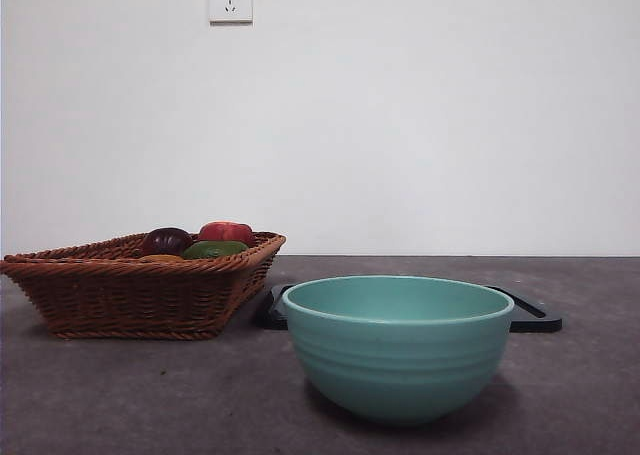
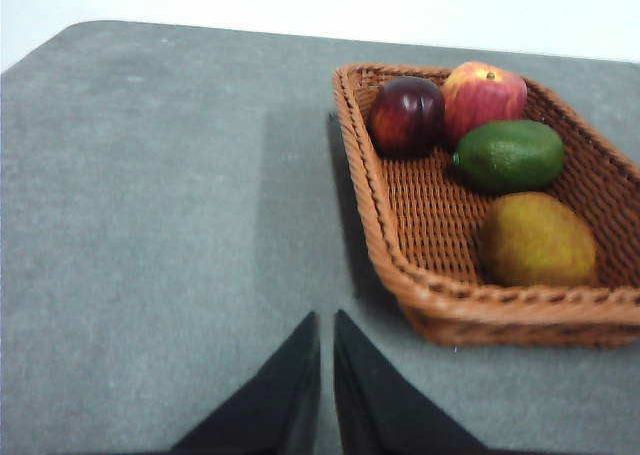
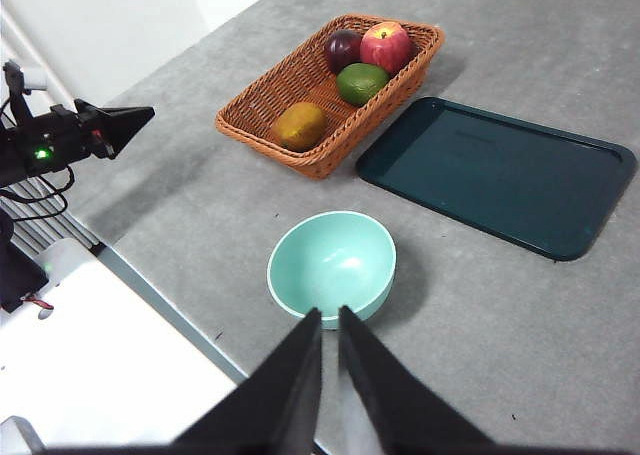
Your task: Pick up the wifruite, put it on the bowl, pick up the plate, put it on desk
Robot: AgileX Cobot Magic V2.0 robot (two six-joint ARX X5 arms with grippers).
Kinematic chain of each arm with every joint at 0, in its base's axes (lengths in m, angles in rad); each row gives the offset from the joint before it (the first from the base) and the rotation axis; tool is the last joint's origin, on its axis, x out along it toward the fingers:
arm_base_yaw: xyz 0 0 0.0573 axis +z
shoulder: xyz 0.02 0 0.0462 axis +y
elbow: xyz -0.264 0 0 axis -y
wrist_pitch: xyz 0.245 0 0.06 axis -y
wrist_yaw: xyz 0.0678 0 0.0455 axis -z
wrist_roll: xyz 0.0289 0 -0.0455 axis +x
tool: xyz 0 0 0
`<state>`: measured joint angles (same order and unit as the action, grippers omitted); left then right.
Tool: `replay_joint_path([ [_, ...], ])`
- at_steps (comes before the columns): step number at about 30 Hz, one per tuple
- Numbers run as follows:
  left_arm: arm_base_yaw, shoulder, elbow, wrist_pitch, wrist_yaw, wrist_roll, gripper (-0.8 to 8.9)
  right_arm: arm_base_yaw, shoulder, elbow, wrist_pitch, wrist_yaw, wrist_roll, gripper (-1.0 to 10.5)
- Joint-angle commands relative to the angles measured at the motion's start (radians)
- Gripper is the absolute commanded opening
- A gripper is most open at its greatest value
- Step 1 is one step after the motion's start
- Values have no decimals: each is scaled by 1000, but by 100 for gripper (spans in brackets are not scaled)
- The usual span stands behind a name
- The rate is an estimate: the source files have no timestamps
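The wifruite, an orange-brown fruit, lies in the wicker basket near its front corner. It is also in the right wrist view, and in the front view only a sliver of the wifruite shows over the rim. The mint-green bowl stands empty on the desk, in front of a dark rectangular plate. My left gripper hovers shut over bare desk beside the basket. High above the bowl, my right gripper is shut and holds nothing.
The basket also holds a dark purple fruit, a red fruit and a green fruit. The plate lies flat behind the bowl, right of the basket. The left arm shows at the desk's edge.
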<state>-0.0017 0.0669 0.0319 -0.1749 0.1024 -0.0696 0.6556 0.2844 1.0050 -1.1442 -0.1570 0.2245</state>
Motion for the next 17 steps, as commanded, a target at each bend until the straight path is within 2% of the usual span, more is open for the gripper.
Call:
replay_joint_path([
  [1,3,-16,-21,-11,-6,-9,20,9,-1,13,6,0,-8,23],
  [17,2,-64,-21,18,-6,-12,20,9,-1,13,6,0,-8,23],
])
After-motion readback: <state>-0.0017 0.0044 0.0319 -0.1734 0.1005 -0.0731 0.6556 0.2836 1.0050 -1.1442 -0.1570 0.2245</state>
